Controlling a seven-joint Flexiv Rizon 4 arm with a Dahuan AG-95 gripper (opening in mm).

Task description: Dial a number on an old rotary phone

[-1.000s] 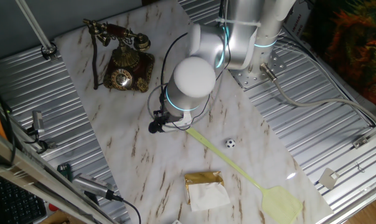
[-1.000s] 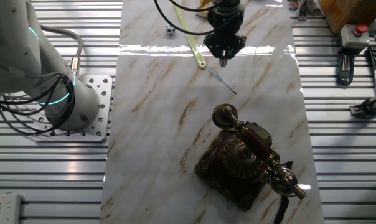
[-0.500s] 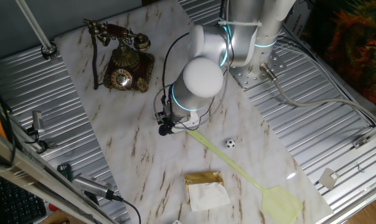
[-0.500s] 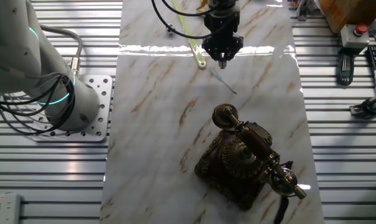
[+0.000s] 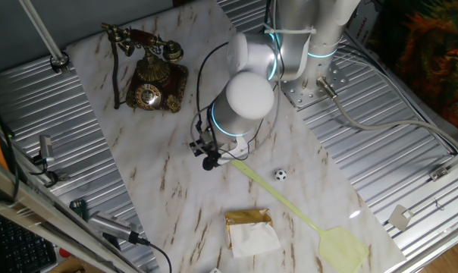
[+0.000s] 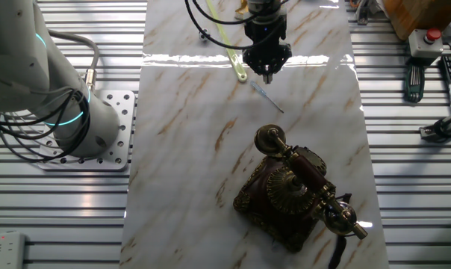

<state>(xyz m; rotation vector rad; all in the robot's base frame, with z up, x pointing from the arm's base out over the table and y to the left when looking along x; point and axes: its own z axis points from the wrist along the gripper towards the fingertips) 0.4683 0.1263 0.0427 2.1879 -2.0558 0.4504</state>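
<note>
I've kept the gripper [image 5: 209, 161] away from the old rotary phone [image 5: 149, 72] over the last second, turning it above the marble near the green fly swatter [image 5: 290, 209]. In the other fixed view the gripper [image 6: 266, 73] sits in about the same spot as before. Elbow joint shifted as it turned.

Bright even light, glare on marble, sharp.
</note>
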